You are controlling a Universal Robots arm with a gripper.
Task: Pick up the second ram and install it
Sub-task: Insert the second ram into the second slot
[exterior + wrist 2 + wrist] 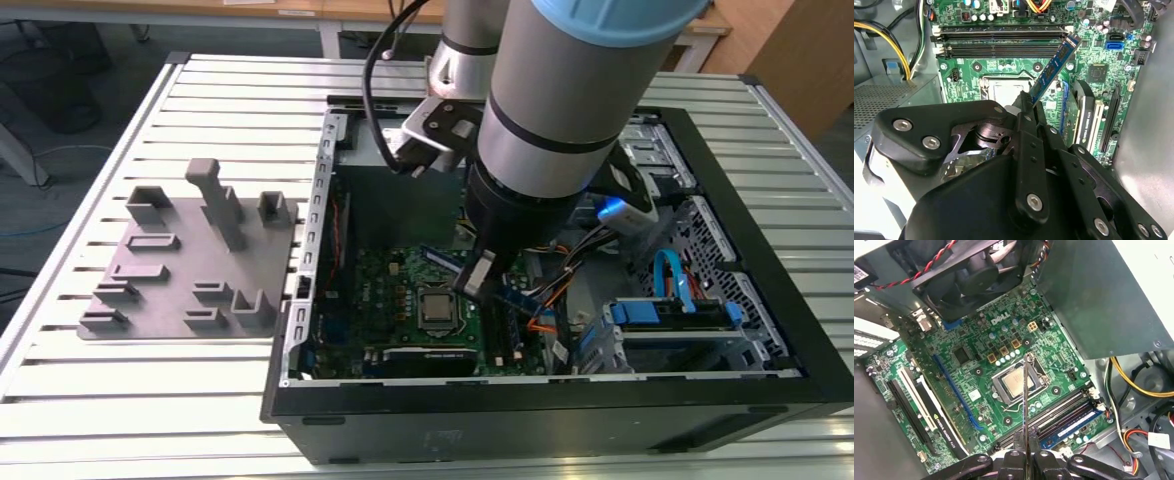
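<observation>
The end effector (1026, 102) is closed on the ram (1054, 67), pinching it near its middle so the stick juts out on both sides over the motherboard (966, 390) inside the case (534, 405). In the first wrist view the ram shows edge-on above the processor socket, short of the slots (1054, 415) and not seated. It looks skewed against them. Doing this well likely means squaring the stick with the free slot, matching the notch, then pressing down evenly.
</observation>
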